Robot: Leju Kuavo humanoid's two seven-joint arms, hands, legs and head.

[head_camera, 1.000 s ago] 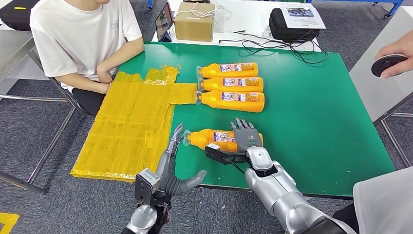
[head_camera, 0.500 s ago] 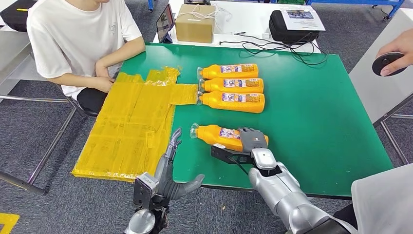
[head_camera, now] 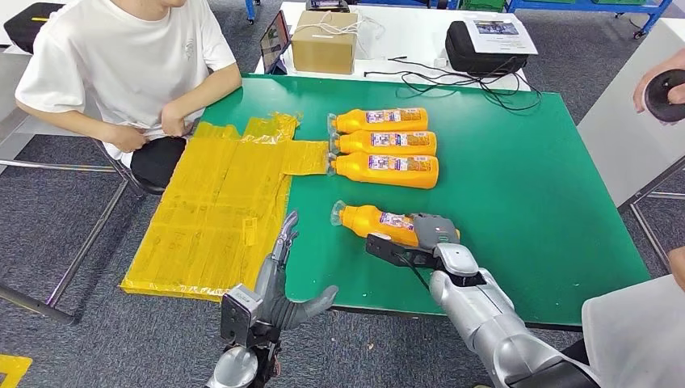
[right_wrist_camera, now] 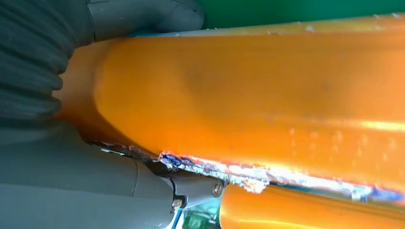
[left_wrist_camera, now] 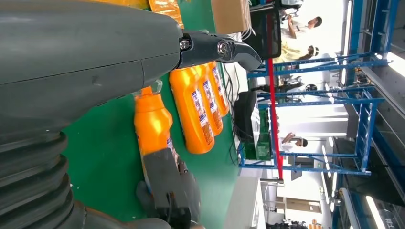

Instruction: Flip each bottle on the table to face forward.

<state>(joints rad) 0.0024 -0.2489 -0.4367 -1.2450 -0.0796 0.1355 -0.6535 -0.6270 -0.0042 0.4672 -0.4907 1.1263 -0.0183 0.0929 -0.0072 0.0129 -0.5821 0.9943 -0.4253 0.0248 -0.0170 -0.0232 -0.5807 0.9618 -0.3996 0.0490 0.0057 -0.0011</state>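
Three orange bottles lie side by side with labels up on the green table (head_camera: pixel 525 186): the far one (head_camera: pixel 380 120), the middle one (head_camera: pixel 386 142) and the near one (head_camera: pixel 386 170). A fourth orange bottle (head_camera: pixel 376 220) lies nearer me, cap pointing left. My right hand (head_camera: pixel 428 236) grips its base end. The right wrist view has this bottle's orange body (right_wrist_camera: pixel 248 95) pressed against the hand. My left hand (head_camera: pixel 279 271) is open at the table's front edge, fingers stretched out, apart from the bottle. In the left wrist view the held bottle (left_wrist_camera: pixel 153 121) lies beyond my left hand's fingers (left_wrist_camera: pixel 210 47).
A yellow plastic sheet (head_camera: pixel 218 202) covers the table's left part and hangs over its edge. A person in a white shirt (head_camera: pixel 121 65) sits at the left. A cardboard box (head_camera: pixel 323 36), a black case (head_camera: pixel 485 40) and cables (head_camera: pixel 452 74) lie behind. Another person's hand (head_camera: pixel 666 85) holds a black disc at right.
My right hand has closed on the fourth bottle and slid it to the right and slightly farther from me. The left hand stays almost still. The seated person has drawn an arm back off the table.
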